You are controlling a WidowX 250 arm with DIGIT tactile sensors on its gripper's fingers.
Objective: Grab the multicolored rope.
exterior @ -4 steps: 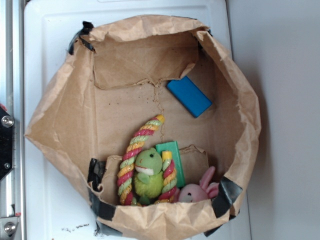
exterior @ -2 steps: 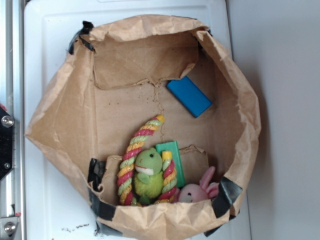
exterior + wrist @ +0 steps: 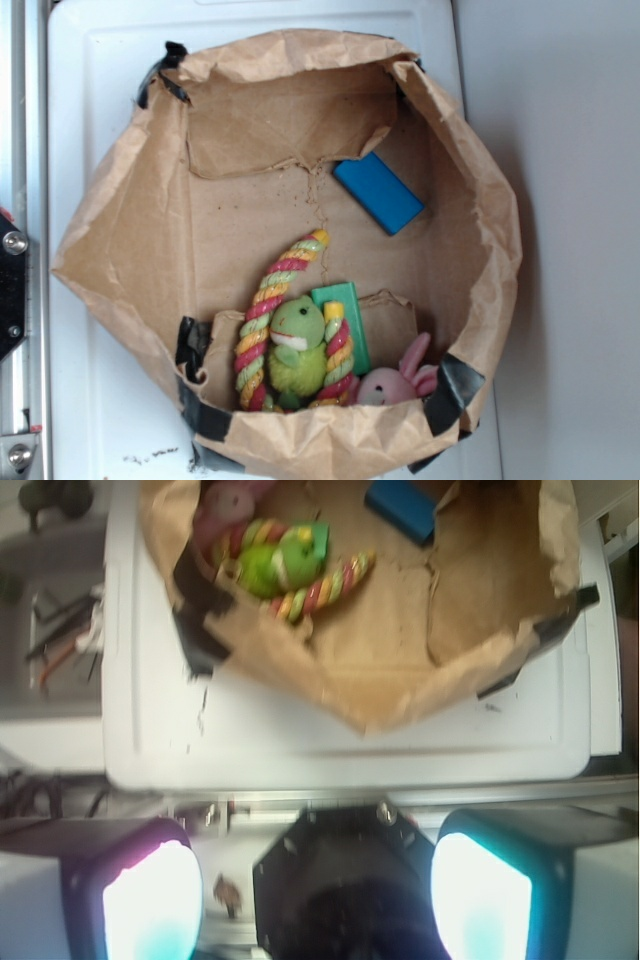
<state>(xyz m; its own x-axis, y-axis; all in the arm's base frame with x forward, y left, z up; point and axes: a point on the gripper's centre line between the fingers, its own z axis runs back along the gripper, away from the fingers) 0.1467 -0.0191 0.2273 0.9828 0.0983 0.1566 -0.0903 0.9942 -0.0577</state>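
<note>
In the wrist view the gripper (image 3: 318,890) fills the bottom edge, its two pale, glowing fingers (image 3: 150,900) set wide apart with nothing between them. It sits outside the crumpled brown paper bag (image 3: 390,695), over the metal rail beside the white plastic tray (image 3: 330,745) on which the bag stands, so it is well apart from everything inside the bag.

Beyond the bag's near rim lies the multicolored rope (image 3: 262,300), a thick twisted arch of cotton banded pink, yellow, light green and orange. It rests on the bag floor close to the wall, well beyond the claw and a little to its left in the wrist view (image 3: 320,585). The small green frog plush (image 3: 297,345) sits inside the arch, between its two legs. A green rectangular block (image 3: 345,310) lies just beside the frog, partly under one rope leg, and a pink bunny plush (image 3: 395,380) is tucked near the bag wall next to it. Farther across the bag floor, apart from the others, lies a blue rectangular block (image 3: 378,192).

Against the exterior frames from a moment earlier, nothing differs: rope, plush toys, blocks and bag all lie where they did.
</note>
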